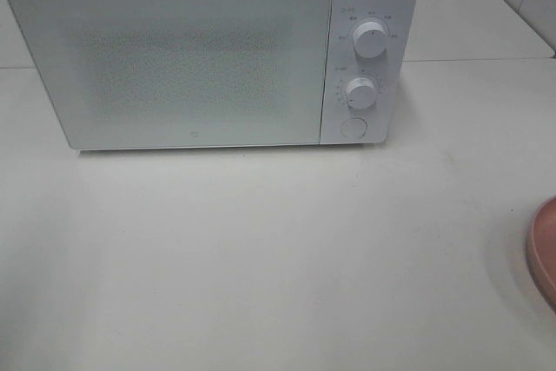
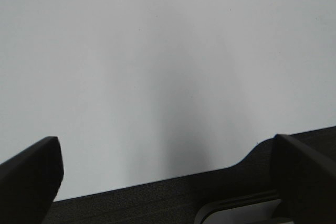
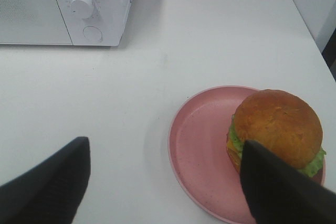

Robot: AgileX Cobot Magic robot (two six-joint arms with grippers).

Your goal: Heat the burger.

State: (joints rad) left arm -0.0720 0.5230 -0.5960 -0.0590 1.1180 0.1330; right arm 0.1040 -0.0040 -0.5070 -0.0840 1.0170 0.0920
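The right gripper (image 3: 163,182) is hovering with its jaws spread wide and pinching nothing, just above the pink plate (image 3: 197,145). The burger (image 3: 276,129) is sitting on that plate, beside one finger. The left gripper (image 2: 168,177) is hanging with jaws spread over the bare white bench (image 2: 157,66). The microwave (image 1: 174,58) is standing shut, well apart.

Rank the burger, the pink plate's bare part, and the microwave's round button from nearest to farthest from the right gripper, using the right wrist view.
From the right gripper, jaws open:
1. Burger, right at one finger, on the plate's far side from the microwave.
2. Pink plate, bare part beside the burger.
3. Microwave's round button, far across the table.
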